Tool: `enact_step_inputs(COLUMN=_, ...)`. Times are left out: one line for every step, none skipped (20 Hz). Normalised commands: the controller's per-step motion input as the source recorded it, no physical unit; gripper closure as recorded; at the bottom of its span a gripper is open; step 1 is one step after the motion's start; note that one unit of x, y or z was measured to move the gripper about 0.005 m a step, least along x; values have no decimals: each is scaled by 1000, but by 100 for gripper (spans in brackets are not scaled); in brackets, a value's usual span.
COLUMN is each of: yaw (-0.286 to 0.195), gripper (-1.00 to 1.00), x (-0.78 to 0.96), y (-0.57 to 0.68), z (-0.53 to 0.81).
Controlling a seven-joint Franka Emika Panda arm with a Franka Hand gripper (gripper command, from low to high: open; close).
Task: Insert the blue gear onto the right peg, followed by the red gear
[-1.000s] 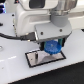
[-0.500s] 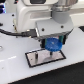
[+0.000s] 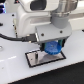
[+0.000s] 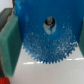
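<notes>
The claw [image 3: 52, 46] is clamped on the blue gear [image 3: 53, 48], holding it low over the black-bordered white plate [image 3: 34, 58] on the worktop [image 3: 15, 70], towards the exterior view's right end of that plate. In the wrist view the blue gear [image 4: 49, 36] fills most of the picture, with a dark spot at its hub that may be the bore or the tip of a peg; I cannot tell which.

The main risk, as I judge it, is misalignment: if the bore sits off the right peg, pressing down could jam the gear on the pin's tip, tilt it in the grip, or shove the plate. Letting go early could leave it cocked.

Only the left one of the 2 pegs can be made out in the exterior view, since the arm and gear cover the right one. A red sliver at the wrist view's corner [image 4: 4, 80] may be the red gear, but it is cut off.
</notes>
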Motion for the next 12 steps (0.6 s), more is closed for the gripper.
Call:
enact_step_inputs(yaw=0, gripper=100, x=185, y=-2, z=-297)
enact_step_inputs(yaw=0, gripper=100, x=153, y=3, z=-225)
enact_step_inputs(yaw=0, gripper=100, x=152, y=5, z=-116)
enact_step_inputs(yaw=0, gripper=100, x=152, y=-5, z=-171)
enact_step_inputs(yaw=0, gripper=100, x=177, y=2, z=-189)
enact_step_inputs(yaw=0, gripper=100, x=137, y=1, z=-171)
enact_step_inputs(yaw=0, gripper=100, x=127, y=24, z=-141)
enact_step_inputs(yaw=0, gripper=100, x=119, y=55, z=-97)
enact_step_inputs(yaw=0, gripper=-100, x=178, y=196, z=161)
enact_step_inputs(yaw=0, gripper=-100, x=134, y=172, z=158)
enact_step_inputs(yaw=0, gripper=-100, x=56, y=235, z=234)
enact_step_inputs(yaw=0, gripper=-100, x=20, y=241, z=277)
